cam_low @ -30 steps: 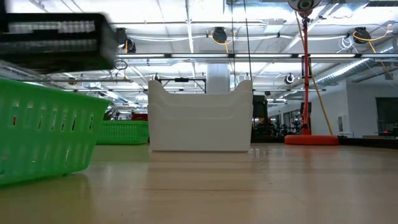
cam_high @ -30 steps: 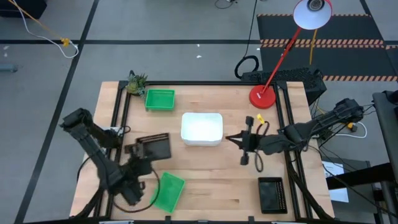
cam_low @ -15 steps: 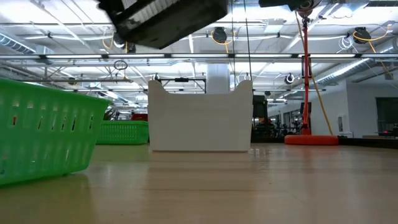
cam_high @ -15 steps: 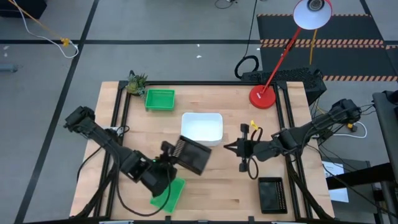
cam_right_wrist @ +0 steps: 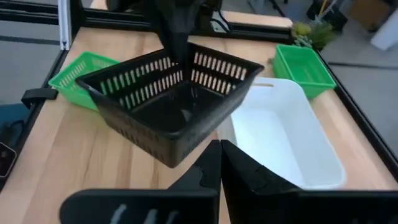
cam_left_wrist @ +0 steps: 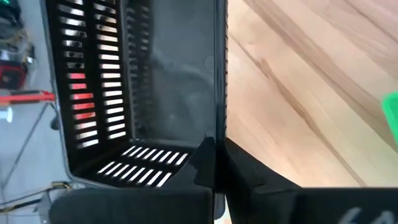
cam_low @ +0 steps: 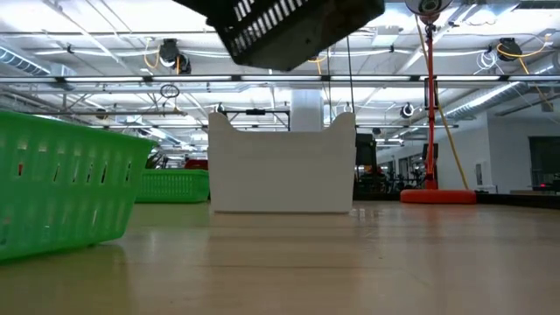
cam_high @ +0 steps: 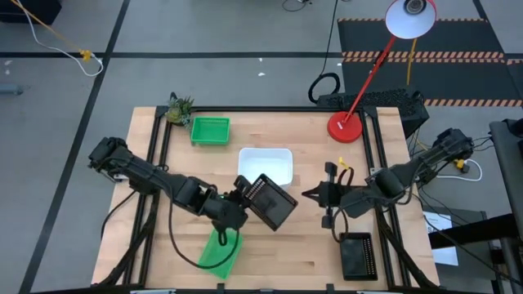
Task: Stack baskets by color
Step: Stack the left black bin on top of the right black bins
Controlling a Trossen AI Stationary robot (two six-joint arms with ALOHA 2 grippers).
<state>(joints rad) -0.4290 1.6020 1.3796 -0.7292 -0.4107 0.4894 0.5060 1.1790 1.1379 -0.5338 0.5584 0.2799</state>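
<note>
A black mesh basket [cam_high: 271,201] hangs above the table's middle, just near of the white basket [cam_high: 265,166]. My left gripper [cam_high: 242,204] is shut on it. In the low view the black basket [cam_low: 293,26] is well clear of the tabletop. My right gripper [cam_high: 314,194] hovers shut and empty a little to the right of it. One green basket [cam_high: 210,131] sits at the far left. Another green basket [cam_high: 221,250] sits at the near edge under my left arm. A second black basket [cam_high: 357,255] rests at the near right. My left gripper pinches one side wall of the black basket at its rim [cam_left_wrist: 219,127], one finger [cam_left_wrist: 202,163] inside the basket and the other outside. The fingers come slanting down from the table's left. The basket hangs tilted, lifted clear of the table.
The red lamp base [cam_high: 345,128] stands at the far right, its pole leaning over the edge. A small leafy toy [cam_high: 178,108] sits at the far left corner. Bare wood lies between the held basket and the near edge [cam_high: 286,261].
My left gripper has swung toward the table's right with the black basket, from above the near-left green basket to the table's middle. The wrist has rolled, so the basket has turned about and now hangs tilted. It has stayed shut on the basket.
</note>
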